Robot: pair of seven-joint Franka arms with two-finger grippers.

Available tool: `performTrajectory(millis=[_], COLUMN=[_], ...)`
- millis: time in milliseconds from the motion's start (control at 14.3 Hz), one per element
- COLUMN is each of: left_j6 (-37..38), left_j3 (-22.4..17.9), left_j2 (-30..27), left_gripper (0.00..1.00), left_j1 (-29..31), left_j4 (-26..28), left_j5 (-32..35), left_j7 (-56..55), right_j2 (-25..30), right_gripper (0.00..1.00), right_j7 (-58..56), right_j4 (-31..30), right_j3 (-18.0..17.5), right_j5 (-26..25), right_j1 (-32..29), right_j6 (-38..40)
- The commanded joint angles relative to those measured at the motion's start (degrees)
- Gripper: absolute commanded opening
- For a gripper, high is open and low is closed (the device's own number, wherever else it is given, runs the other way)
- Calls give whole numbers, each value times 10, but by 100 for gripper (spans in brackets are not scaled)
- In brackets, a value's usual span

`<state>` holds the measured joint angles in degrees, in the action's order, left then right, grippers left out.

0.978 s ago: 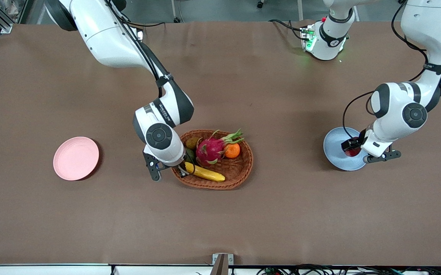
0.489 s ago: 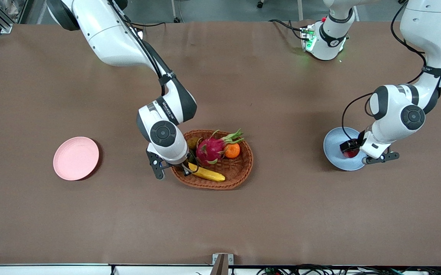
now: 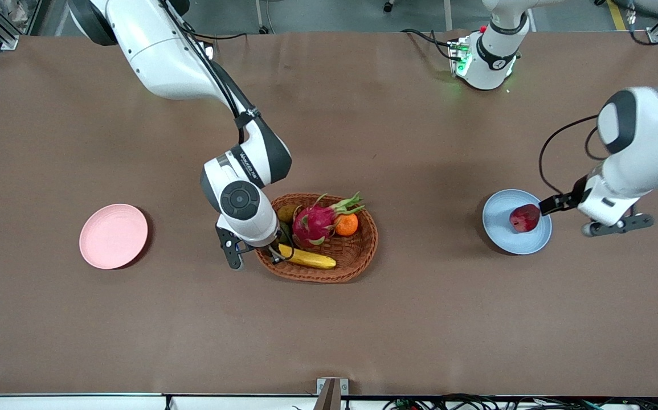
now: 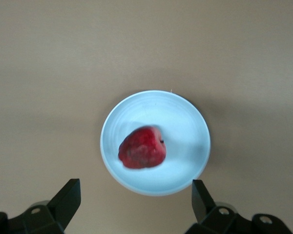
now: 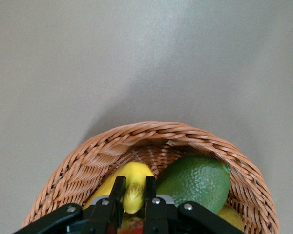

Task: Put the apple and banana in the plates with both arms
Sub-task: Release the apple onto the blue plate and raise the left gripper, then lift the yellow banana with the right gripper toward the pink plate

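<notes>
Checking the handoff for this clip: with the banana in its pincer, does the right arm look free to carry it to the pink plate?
Probably yes. The right pincer is shut on the banana in the basket, and the pink plate sits empty toward the right arm's end.

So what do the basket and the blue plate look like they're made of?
The basket looks like woven wicker: brown interlaced strands show along its rim in the right wrist view. The blue plate seems matte plastic or glazed ceramic, with faint concentric rings and no glare; which one cannot be told.
</notes>
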<state>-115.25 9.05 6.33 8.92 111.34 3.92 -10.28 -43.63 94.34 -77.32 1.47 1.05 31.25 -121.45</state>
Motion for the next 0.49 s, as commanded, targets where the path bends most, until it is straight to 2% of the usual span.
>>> performTrajectory(millis=[0,210,419], left_j6=[108,201,232], left_j3=[17,19,21], left_j2=[-20,-20,-22], left_gripper=[100,100,100], left_j1=[6,4,4], left_j4=[-80,-186,-248], left_j5=[-16,-38,-53], left_j7=[8,22,23], right_j2=[36,89,130], right_gripper=[0,0,0], right_j7=[-33,-82,-140], right_j4=[-7,-9,-13], right_j3=[-3,-2,-2], right_j5=[25,58,63], right_j1=[-12,-35,-77], right_j6=[43,101,158])
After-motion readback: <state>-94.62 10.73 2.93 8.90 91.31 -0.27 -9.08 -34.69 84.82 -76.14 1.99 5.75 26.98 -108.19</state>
